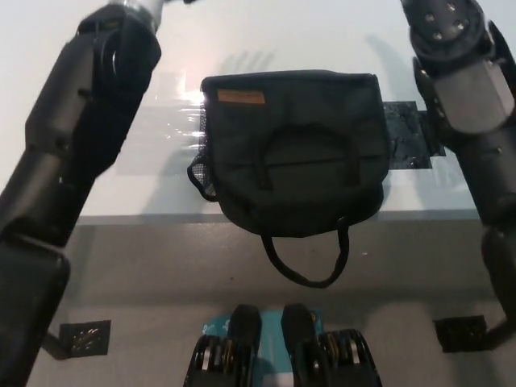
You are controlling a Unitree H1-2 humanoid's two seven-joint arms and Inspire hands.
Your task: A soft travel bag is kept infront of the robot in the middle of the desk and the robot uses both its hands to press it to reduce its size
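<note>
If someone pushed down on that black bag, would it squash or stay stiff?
Probably squash: the black bag looks like soft fabric with rounded, sagging edges. Its strap droops off the desk edge, so it is likely floppy when lifted. It lies flat, so rolling seems unlikely.

Both hands lie beyond the top edge of the head view, so their fingers cannot be judged. The left arm (pixel 76 145) is cut off at the top and left edges, the right arm (pixel 472 121) at the top and right edges. The lettering on the travel bag's (pixel 294 153) small brown label (pixel 240 97) is too small to read. The bag hides part of the desk (pixel 72 48) edge.
</note>
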